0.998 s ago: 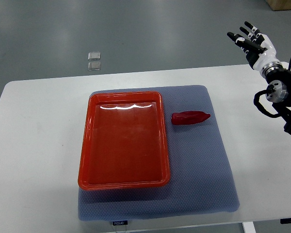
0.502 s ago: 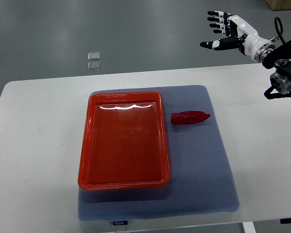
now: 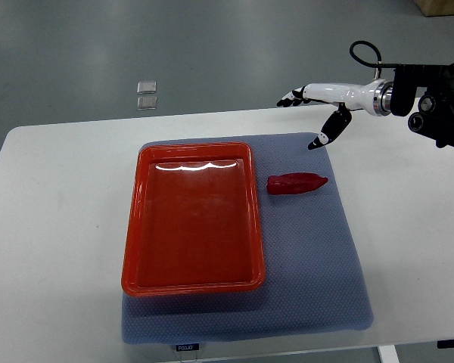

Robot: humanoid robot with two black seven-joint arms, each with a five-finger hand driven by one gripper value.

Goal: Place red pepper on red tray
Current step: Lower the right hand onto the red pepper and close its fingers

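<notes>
The red pepper [image 3: 296, 183] is deep red and the tray [image 3: 194, 281] glossy orange-red. Both lie on a blue-grey mat [image 3: 310, 257] with fine dotted weave, over a white bench [image 3: 53, 227]. The right hand [image 3: 321, 106] is white with black fingertips [image 3: 315, 144].

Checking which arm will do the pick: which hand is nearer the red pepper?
Right. The right hand hovers open just beyond the red pepper, toward the table's far edge, with its arm entering from the picture's right. The left hand is not in view.

Single steep overhead view above table [image 3: 68, 189]
</notes>
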